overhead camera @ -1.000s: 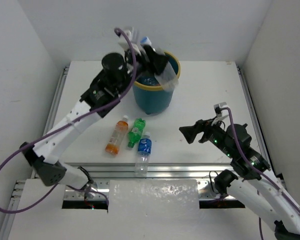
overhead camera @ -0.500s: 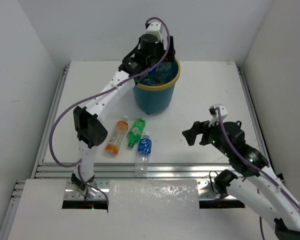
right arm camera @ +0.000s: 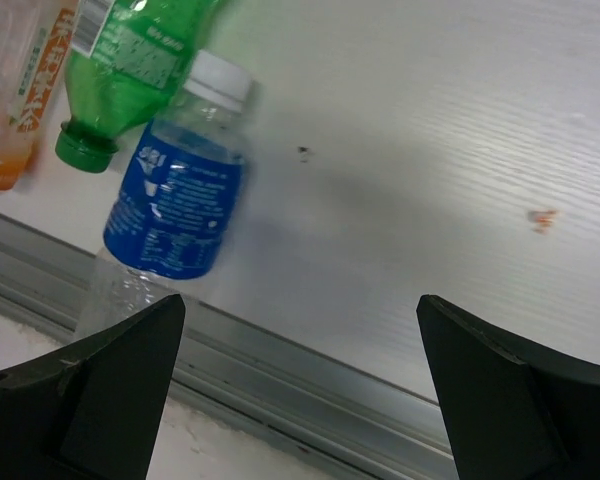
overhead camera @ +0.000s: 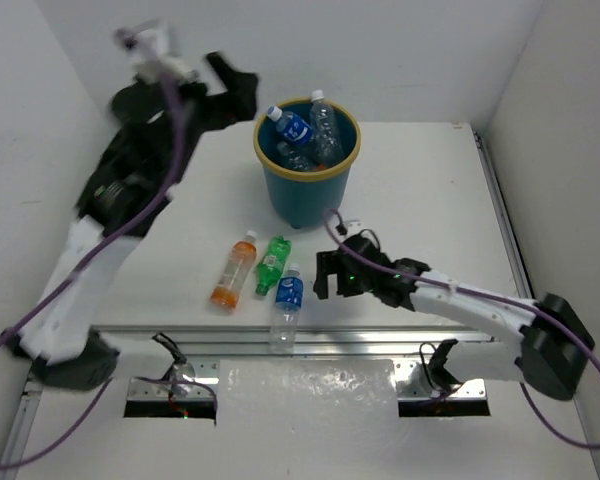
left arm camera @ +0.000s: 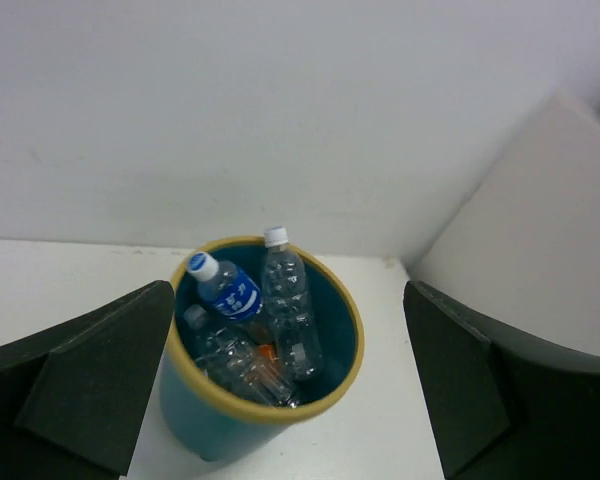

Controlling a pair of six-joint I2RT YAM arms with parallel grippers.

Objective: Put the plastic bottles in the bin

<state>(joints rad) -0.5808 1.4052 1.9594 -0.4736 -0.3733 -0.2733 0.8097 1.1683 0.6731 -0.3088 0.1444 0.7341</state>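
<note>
The teal bin (overhead camera: 305, 190) with a yellow rim (left arm camera: 355, 325) stands at the back of the table. Several plastic bottles sit in it, among them a blue-labelled one (overhead camera: 292, 127) (left arm camera: 225, 290) and a clear one (overhead camera: 325, 125) (left arm camera: 290, 310). My left gripper (overhead camera: 235, 90) (left arm camera: 288, 300) hangs open and empty, high up and left of the bin. Three bottles lie side by side on the table: orange (overhead camera: 233, 270) (right arm camera: 15, 100), green (overhead camera: 272, 264) (right arm camera: 130, 60) and blue-labelled (overhead camera: 288, 298) (right arm camera: 175, 215). My right gripper (overhead camera: 325, 275) (right arm camera: 302, 300) is open, low over the table just right of the blue-labelled bottle.
A metal rail (right arm camera: 280, 370) runs along the table's near edge, right beside the blue-labelled bottle's base. White walls enclose the table on the left, back and right. A clear plastic sheet (overhead camera: 310, 395) lies below the rail.
My left gripper opened over the bin, dropped its bottle in, then swung up and to the left. The right arm stretched left and down to the table beside the blue-labelled bottle.
</note>
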